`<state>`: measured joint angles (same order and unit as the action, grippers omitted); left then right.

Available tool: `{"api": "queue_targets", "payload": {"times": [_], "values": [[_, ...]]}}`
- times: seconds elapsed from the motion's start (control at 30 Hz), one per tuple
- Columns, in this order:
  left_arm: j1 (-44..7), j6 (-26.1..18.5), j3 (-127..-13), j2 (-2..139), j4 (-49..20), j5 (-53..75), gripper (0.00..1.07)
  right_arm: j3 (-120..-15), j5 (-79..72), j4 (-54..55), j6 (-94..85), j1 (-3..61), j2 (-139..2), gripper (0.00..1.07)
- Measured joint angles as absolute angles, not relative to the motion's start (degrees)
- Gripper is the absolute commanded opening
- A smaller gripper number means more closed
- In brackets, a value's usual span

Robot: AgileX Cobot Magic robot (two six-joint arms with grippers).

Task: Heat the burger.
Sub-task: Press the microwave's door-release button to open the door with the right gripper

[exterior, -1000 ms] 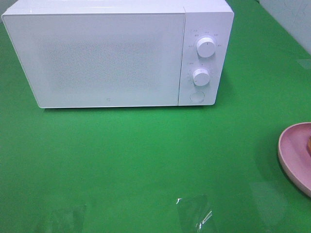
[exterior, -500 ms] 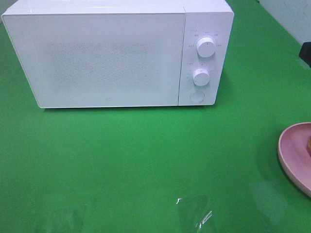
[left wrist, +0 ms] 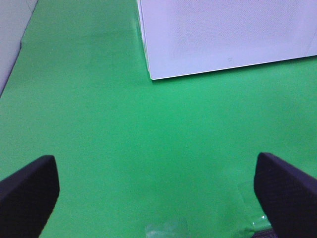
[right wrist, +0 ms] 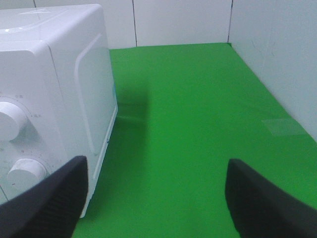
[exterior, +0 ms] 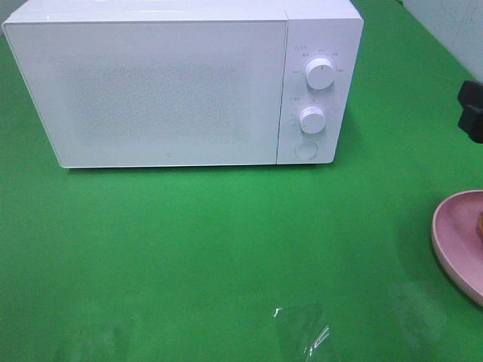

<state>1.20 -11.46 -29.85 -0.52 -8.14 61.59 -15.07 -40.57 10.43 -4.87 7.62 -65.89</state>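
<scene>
Only a small orange-brown sliver of the burger (exterior: 480, 225) shows at the right edge of the high view, on a pink plate (exterior: 456, 237). The white microwave (exterior: 181, 83) stands at the back with its door shut. My left gripper (left wrist: 158, 198) is open over bare green cloth in front of the microwave's lower corner (left wrist: 223, 34). My right gripper (right wrist: 156, 203) is open and empty, hovering beside the microwave's knob side (right wrist: 49, 99). A black part of my right arm (exterior: 472, 110) pokes in at the right edge, above and behind the plate.
Two white knobs (exterior: 320, 73) and a round button (exterior: 305, 150) sit on the microwave's right panel. A clear bit of tape (exterior: 302, 332) lies on the green cloth near the front. White walls (right wrist: 277, 59) close in the back and right.
A black part of my right arm has come into the high view at the right edge and moved slightly further in. The microwave and plate have not moved.
</scene>
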Motion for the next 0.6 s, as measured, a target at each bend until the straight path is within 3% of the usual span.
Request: {"api": "queue_targets", "payload": {"times": [0.1,0.37,0.53,0.6], "values": [[1.2,-11.46,-29.85,-0.52,-8.14,61.59,1.0,-14.95,-41.88,11.57,-6.36,8.94,-66.52,0.73],[1.2,-11.46,-29.85,-0.52,-8.14,61.65,1.0,-14.55,-56.78,33.46,-24.24,26.36,-77.64,0.73],[1.2,-11.46,-29.85,-0.52,-8.14,61.65,1.0,-14.61,-61.88,36.61,-24.81,31.34,-81.02,0.73],[1.2,-11.46,-29.85,-0.52,-8.14,61.65,1.0,-14.9,-66.81,38.67,-24.81,36.9,-84.8,0.73]]}}
